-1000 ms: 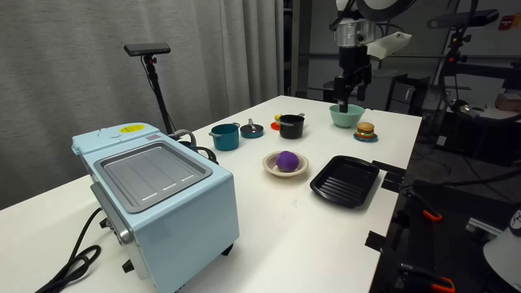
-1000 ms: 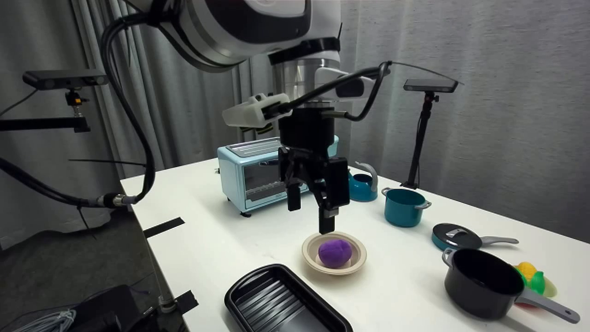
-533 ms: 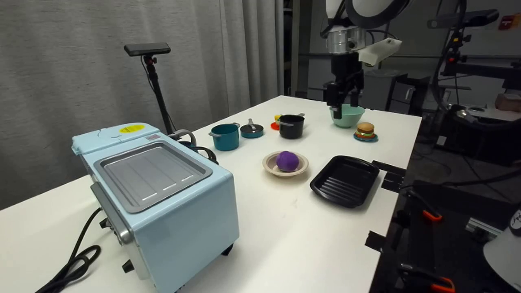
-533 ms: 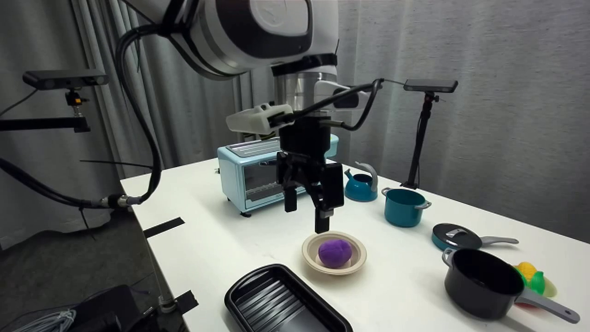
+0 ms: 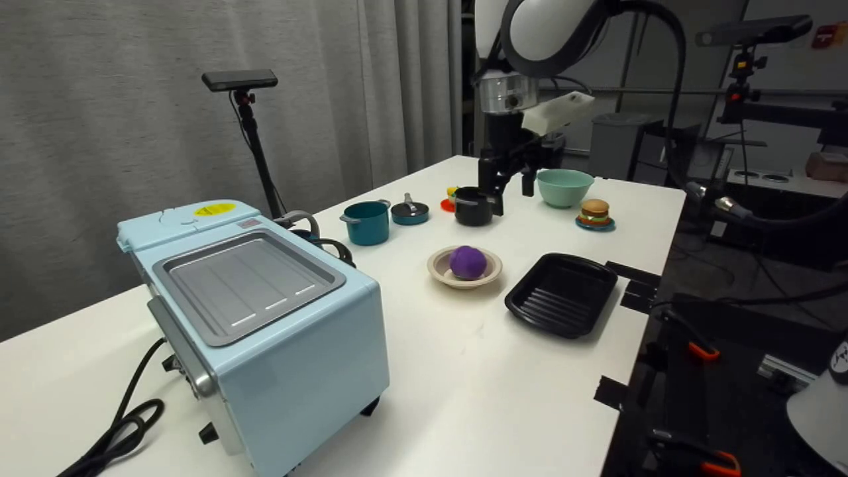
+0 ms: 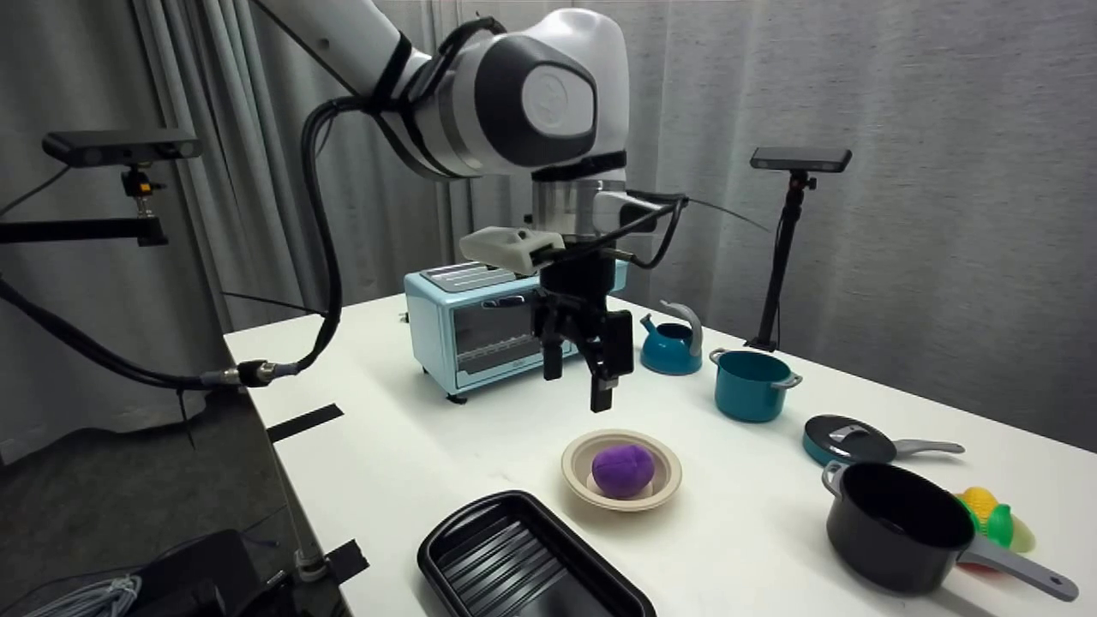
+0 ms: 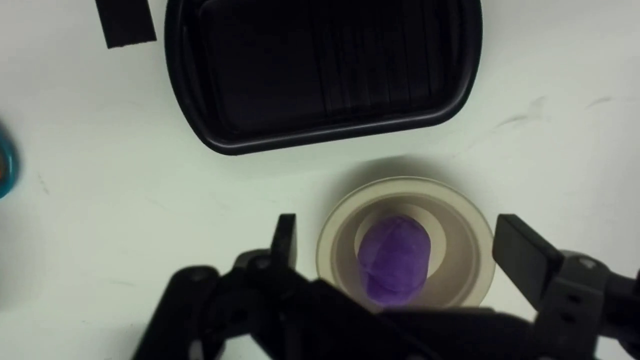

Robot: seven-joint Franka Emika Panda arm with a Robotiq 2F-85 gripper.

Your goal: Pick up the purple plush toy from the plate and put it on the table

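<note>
Round mint-green bowl [image 5: 564, 189] shows in an ext. view, not in wrist view. Black fingers [image 7: 525, 260] wide apart, empty, up off the white table [image 7: 175, 210]; small dark-purple plush toy [image 7: 395, 260] sits in the round cream plate [image 7: 460, 250]. Vs. half a sec ago, fingers no longer cover pt. of bowl; toy unmoved.

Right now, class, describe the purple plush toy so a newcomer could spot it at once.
On the white table, find the black ribbed tray. Next to it stands a shallow, round cream plate. In it lies the purple plush toy: rounded, and the only purple thing on the table.
</note>
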